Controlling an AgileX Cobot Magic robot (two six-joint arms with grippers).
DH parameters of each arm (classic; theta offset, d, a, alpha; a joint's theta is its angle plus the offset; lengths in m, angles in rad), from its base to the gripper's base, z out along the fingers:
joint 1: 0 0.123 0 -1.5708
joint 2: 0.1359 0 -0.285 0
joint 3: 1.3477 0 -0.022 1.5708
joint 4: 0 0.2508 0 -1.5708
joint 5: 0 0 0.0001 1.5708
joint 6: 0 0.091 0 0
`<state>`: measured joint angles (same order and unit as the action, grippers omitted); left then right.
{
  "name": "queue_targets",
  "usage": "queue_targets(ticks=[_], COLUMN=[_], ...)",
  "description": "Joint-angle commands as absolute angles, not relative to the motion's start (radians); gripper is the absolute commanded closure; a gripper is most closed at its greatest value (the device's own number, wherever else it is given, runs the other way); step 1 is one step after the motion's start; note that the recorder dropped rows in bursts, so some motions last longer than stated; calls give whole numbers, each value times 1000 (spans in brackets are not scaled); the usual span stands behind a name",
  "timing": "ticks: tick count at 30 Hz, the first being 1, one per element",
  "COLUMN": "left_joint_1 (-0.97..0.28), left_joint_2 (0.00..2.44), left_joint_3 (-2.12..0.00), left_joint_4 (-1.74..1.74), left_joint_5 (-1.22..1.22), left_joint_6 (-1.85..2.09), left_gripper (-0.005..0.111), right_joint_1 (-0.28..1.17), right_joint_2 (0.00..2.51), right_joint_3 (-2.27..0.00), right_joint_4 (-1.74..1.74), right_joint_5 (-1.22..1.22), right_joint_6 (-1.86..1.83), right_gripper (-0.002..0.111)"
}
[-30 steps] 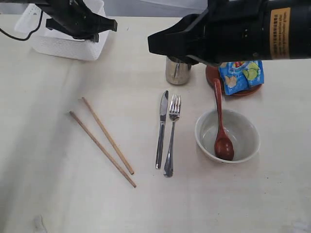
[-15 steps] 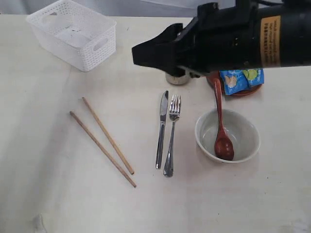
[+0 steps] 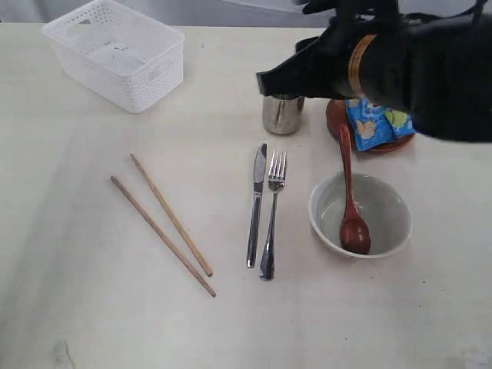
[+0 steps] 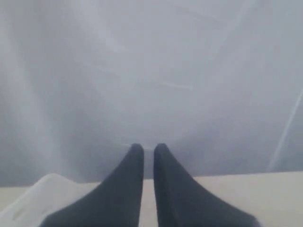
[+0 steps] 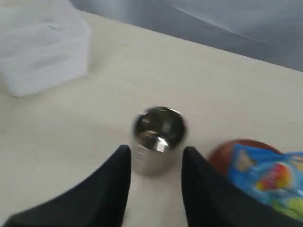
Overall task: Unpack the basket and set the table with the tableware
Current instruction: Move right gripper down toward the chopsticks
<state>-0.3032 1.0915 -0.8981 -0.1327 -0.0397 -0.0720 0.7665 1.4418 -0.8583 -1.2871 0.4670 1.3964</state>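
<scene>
The white basket [image 3: 115,54] stands at the back left of the table [image 3: 77,307]; its blurred corner [image 4: 33,196] also shows in the left wrist view. Laid out on the table are two chopsticks [image 3: 163,224], a knife [image 3: 255,204], a fork [image 3: 270,215] and a pale bowl [image 3: 388,211] holding the wooden spoon [image 3: 351,207]. The steel cup [image 3: 281,115] stands upright beside the brown plate [image 3: 335,121]. My right gripper [image 5: 156,153] is open, and the cup [image 5: 157,137] shows between its tips. My left gripper [image 4: 148,149] is shut and holds nothing.
A blue chip bag [image 3: 379,123] lies on the plate. My right arm [image 3: 407,69] hangs blurred over the back right of the table, above the cup and plate. A grey backdrop fills most of the left wrist view.
The left arm has left the exterior view, uncovering the basket. The right arm first reached left over the cup, then drew back to the right, and the cup shows again.
</scene>
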Motion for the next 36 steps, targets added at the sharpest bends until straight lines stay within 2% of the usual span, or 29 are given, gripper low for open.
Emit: queue_targets(ticks=[1, 5, 8, 16, 21, 25, 36], left_joint_1=[-302, -302, -302, -302, -302, -302, -302], left_joint_2=[973, 896, 837, 695, 670, 670, 670], left_joint_3=[-722, -612, -546, -434, -429, -429, -429], left_joint_4=[-142, -142, -142, -142, -142, -142, -142], left_joint_5=[-283, -307, -278, -263, -263, -263, -263], left_joint_6=[-186, -269, -303, -338, -338, -345, -360], left_gripper=[106, 106, 106, 106, 106, 106, 106], right_joint_1=[769, 772, 808, 921, 924, 924, 924], right_joint_2=[1475, 1518, 1589, 1826, 1924, 1989, 2139], right_joint_3=[-1039, -1147, -1170, -1236, -1315, -1372, -1464], right_joint_4=[-577, 83, 314, 301, 301, 274, 177], right_joint_5=[757, 773, 795, 736, 705, 688, 686], right_joint_6=[598, -28, -245, -193, -158, -125, -50], right_gripper=[73, 73, 73, 73, 72, 67, 67])
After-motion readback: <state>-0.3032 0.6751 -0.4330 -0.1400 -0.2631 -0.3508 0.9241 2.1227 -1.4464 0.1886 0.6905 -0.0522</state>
